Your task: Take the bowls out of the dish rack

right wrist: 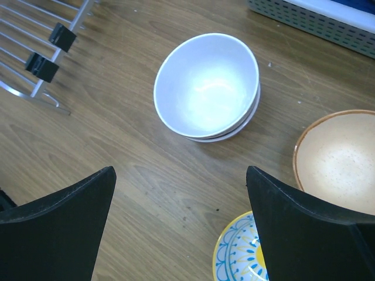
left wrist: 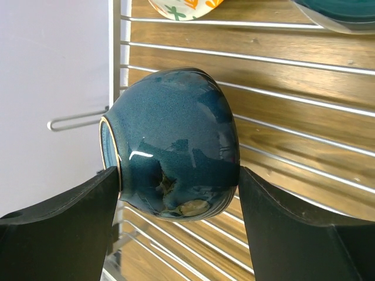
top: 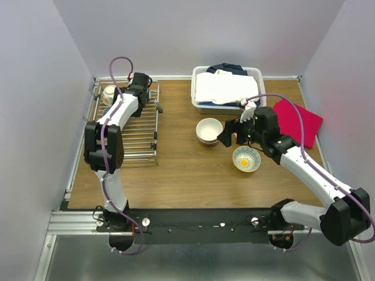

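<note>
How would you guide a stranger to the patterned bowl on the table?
Find the white basket at the table's far edge. Before it stand stacked white bowls; right of them, nearer, sits the patterned bowl, alone in its yellow centre and blue markings.

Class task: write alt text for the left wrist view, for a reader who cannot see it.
A dark blue bowl, turned on its side, fills the gap between the black fingers of the left gripper, with the dish rack behind it; a patterned bowl peeks in above.
</note>
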